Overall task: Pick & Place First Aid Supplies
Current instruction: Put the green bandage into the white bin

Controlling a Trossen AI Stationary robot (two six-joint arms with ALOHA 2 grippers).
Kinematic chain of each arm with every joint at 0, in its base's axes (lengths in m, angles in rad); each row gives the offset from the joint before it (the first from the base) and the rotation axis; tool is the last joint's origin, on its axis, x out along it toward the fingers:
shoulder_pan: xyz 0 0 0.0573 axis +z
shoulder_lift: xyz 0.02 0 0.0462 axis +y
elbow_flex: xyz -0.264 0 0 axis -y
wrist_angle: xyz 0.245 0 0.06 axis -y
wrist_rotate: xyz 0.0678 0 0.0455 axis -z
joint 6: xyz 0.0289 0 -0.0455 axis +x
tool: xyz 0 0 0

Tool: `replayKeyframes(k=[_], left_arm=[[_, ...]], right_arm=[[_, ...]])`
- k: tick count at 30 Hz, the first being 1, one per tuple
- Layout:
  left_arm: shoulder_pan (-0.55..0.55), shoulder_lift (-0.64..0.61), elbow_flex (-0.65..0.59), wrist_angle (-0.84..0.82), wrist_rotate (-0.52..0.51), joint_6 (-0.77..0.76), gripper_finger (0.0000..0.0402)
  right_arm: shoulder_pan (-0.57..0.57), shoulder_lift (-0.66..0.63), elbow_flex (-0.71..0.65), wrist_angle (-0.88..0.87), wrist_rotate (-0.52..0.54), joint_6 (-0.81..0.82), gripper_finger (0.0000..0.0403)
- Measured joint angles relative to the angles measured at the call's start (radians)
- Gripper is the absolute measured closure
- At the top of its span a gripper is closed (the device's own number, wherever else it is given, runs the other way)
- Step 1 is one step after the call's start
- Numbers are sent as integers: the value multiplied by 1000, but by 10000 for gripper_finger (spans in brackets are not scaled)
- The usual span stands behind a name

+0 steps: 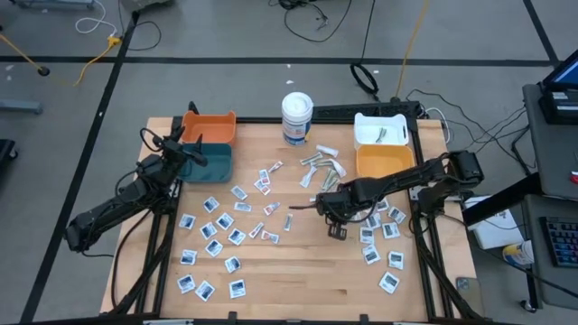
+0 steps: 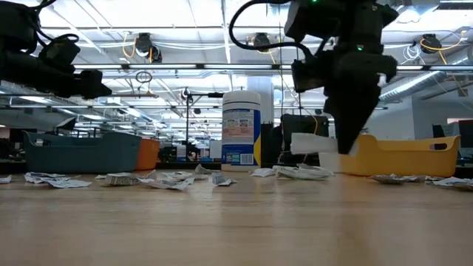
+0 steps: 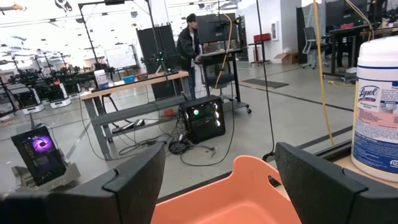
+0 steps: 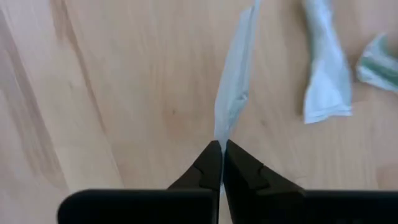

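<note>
- Pale wooden table top (image 1: 298, 271) carries dozens of small flat first aid packets (image 1: 217, 230): square white-and-blue sachets spread across its left and right parts, and narrow whitish-grey wrapped strips (image 1: 322, 165) near the middle back.
- Dark right gripper (image 4: 222, 149) sits over the middle of the table, just left of the right-hand cluster of sachets; its two fingers are pressed together on the end of one thin whitish wrapped strip (image 4: 235, 87).
- In the low view that strip (image 2: 314, 143) hangs clear of the wood, sticking out sideways from the gripper tip.
- Another crumpled whitish strip (image 4: 326, 74) lies on the table near the held one, apart from it.
- Dark left gripper (image 3: 221, 180) hovers at the back left above the orange plastic bin (image 1: 210, 125), its fingers (image 3: 134, 183) spread wide with nothing between them.
- Teal bin (image 1: 206, 161) stands just in front of the orange one, touching it.
- Tall white cylindrical tub with a blue label (image 1: 296, 118) stands upright at the back centre.
- White bin (image 1: 380, 128) and yellow-orange bin (image 1: 384, 161) stand at the back right, one behind the other.
- Beyond the table, a person (image 3: 187, 46) stands at a desk in the room.
</note>
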Motion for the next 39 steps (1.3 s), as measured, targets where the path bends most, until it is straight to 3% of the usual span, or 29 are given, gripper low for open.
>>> replayKeyframes(k=[14, 23, 32, 39], left_arm=[[0, 0, 0, 1, 0, 0, 94], [0, 0, 0, 1, 0, 0, 94], [0, 0, 0, 1, 0, 0, 94], [0, 0, 0, 1, 0, 0, 94]], right_arm=[[-109, -89, 80, -210, 42, 149, 402], [-391, -188, 80, -318, 83, 162, 402], [-730, -203, 80, -308, 84, 112, 403], [-925, -191, 80, -244, 85, 91, 403]])
